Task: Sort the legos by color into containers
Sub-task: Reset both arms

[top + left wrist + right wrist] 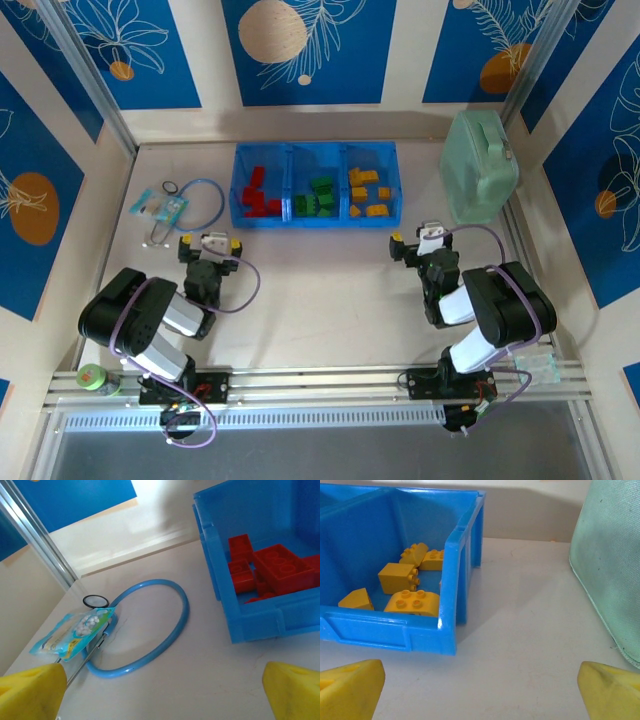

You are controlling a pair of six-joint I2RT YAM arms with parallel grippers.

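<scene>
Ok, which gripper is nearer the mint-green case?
Right. The right gripper sits just in front of the case, slightly to its left; the left gripper is far across the table, past the blue tray's opposite end.

top external: high, looking straight down
left wrist: low, near tray [270, 622] left end
right wrist: low, near its right end

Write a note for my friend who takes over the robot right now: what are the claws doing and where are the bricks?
The left claw is open and empty, in front of the tray's red end.
The right claw is open and empty, near the yellow end.
In the tray: red legos left, green legos middle, yellow legos right.
Done: every brick in view sits with its colour.
Left: nothing to sort that I can see.
</scene>
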